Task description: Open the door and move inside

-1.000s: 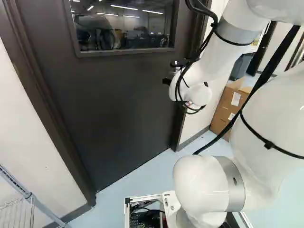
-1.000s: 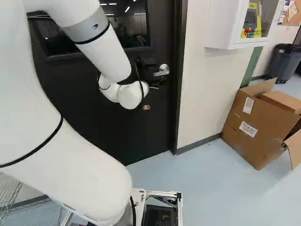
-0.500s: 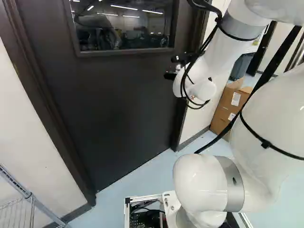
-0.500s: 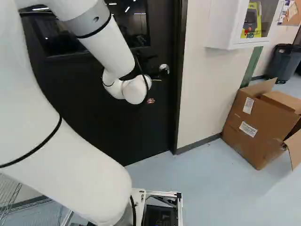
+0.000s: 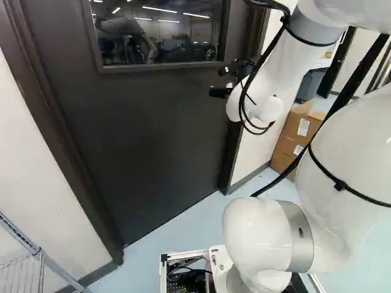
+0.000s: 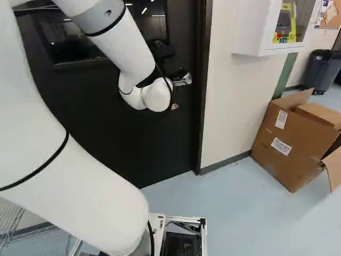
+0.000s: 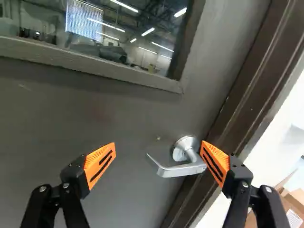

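Wrist (image 6: 157, 96), upper middle of the right base view, has shifted rightward; gripper (image 7: 158, 148) gapes wide and empty, lever (image 7: 178, 170) ahead, likely needing centring before the door (image 7: 52, 114) opens.

Right base view, upper right: "AED" legible on the yellow unit (image 6: 284, 24) inside the white wall cabinet (image 6: 250, 29). Cardboard box (image 6: 266, 159) on the floor, right side of same view: two white labels, the upper label (image 6: 281, 119) near the box's top edge, the lower label (image 6: 281, 145) beneath it; print on both too small to make out. Far upper right, posted sheet (image 6: 322, 10) at the brown board (image 6: 333, 16): printed, wording too small to read.
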